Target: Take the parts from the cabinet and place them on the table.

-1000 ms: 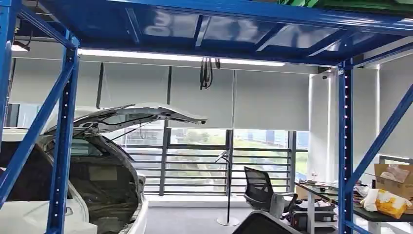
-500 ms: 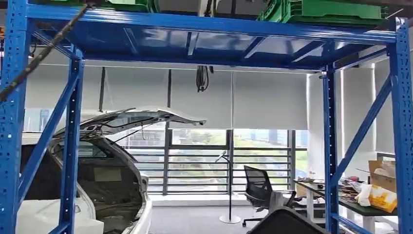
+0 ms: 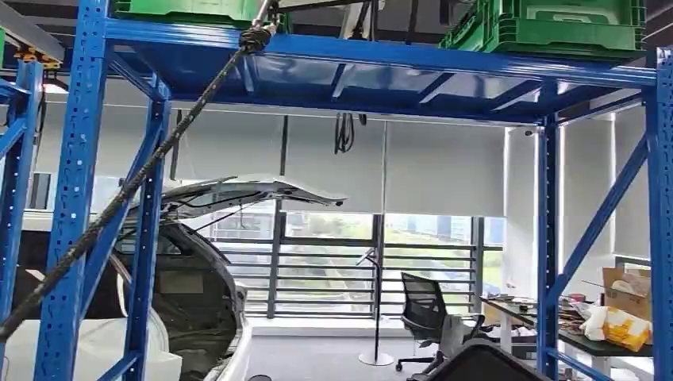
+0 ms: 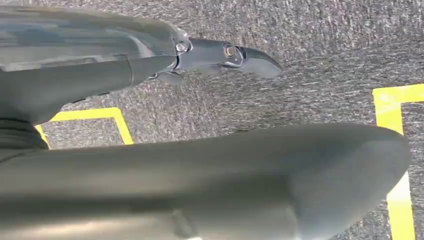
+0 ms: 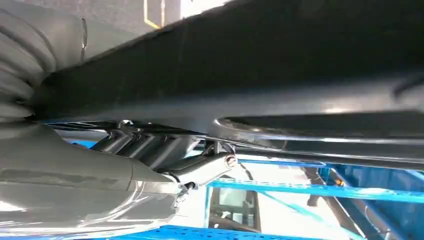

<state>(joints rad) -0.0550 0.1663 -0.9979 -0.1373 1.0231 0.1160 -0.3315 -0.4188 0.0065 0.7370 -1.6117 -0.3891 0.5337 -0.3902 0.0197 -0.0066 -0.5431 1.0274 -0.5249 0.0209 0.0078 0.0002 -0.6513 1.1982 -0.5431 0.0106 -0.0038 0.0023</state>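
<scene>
Overhead, two green crates [image 3: 555, 24] on blue rack [image 3: 381, 59], one office chair [image 3: 424, 313]

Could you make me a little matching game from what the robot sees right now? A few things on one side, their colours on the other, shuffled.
Things:
1. crates on top of the rack
2. rack frame
3. office chair by the window
4. floor lines in the left wrist view

Colours:
A. yellow
B. black
C. green
D. blue

Pairs: 1-C, 2-D, 3-B, 4-A
</scene>
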